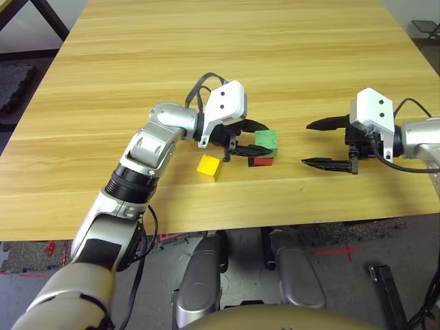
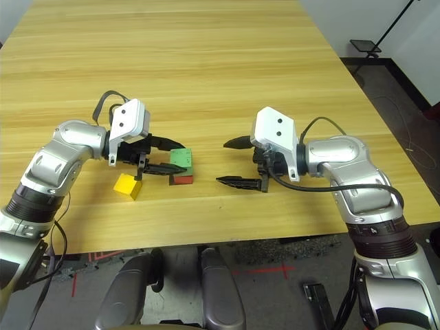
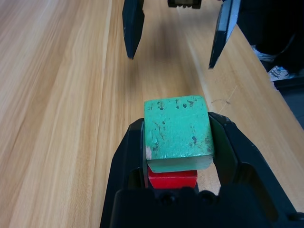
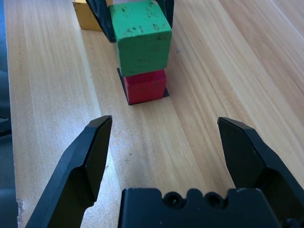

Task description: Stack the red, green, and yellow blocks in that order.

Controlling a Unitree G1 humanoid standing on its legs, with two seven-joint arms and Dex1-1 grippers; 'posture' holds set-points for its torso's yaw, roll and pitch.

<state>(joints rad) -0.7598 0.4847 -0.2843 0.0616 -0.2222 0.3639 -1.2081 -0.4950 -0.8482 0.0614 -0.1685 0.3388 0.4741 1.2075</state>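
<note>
The green block [image 1: 267, 139] rests on top of the red block [image 1: 262, 161] near the table's front middle. My left gripper [image 1: 264, 141] is shut on the green block, one black finger on each side, as the left wrist view shows around the green block [image 3: 178, 127] with the red block [image 3: 172, 178] under it. The yellow block [image 1: 209, 166] lies on the table just left of the stack, beside the left wrist. My right gripper [image 1: 306, 144] hovers open to the right of the stack, a short gap away, with nothing between its fingers.
A flat black square patch [image 4: 166, 93] shows under the red block [image 4: 146, 86]. The wooden table [image 1: 220, 62] stretches bare behind the stack. Its front edge [image 1: 275, 223] runs close below both grippers.
</note>
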